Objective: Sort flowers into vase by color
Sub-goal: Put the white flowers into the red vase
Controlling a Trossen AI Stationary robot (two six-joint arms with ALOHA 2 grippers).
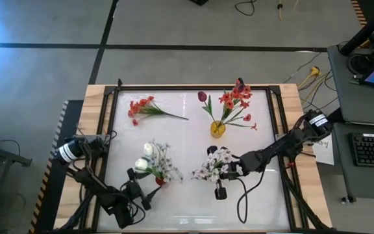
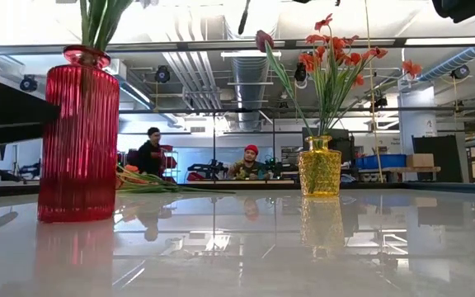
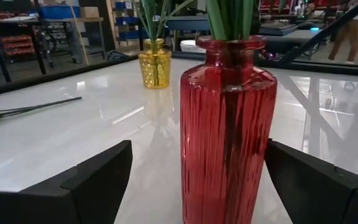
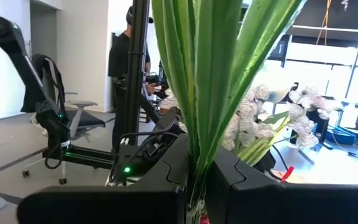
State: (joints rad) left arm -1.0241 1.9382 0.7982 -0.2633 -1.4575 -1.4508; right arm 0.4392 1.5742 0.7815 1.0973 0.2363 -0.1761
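A red ribbed glass vase (image 3: pixel 225 124) stands near the table's front left (image 1: pixel 160 181) and holds white flowers (image 1: pixel 151 156) on green stems. My left gripper (image 1: pixel 140 185) is open and level, with one finger (image 3: pixel 98 180) on each side of the vase's upper body. My right gripper (image 1: pixel 231 170) reaches in from the right and is shut on a spray of small whitish blossoms (image 1: pixel 213 162). A yellow vase (image 1: pixel 217 129) at the far middle holds orange-red flowers (image 1: pixel 236 99) and a maroon tulip (image 1: pixel 202 96). My right gripper pinches the spray's bundled green stems and leaves (image 4: pixel 197 162) between its two fingers (image 4: pixel 166 180). The fingers come roughly level from the table's right and lie across the stems. The stems rise upright from the hold, and the whitish blossoms (image 4: pixel 260 118) spread beyond them.
A bunch of orange-red flowers (image 1: pixel 145 107) lies flat at the table's far left, its stems pointing right. A dark frame rail (image 1: pixel 193 86) runs along the table's far edge. Two people (image 2: pixel 151 153) sit in the room beyond the table.
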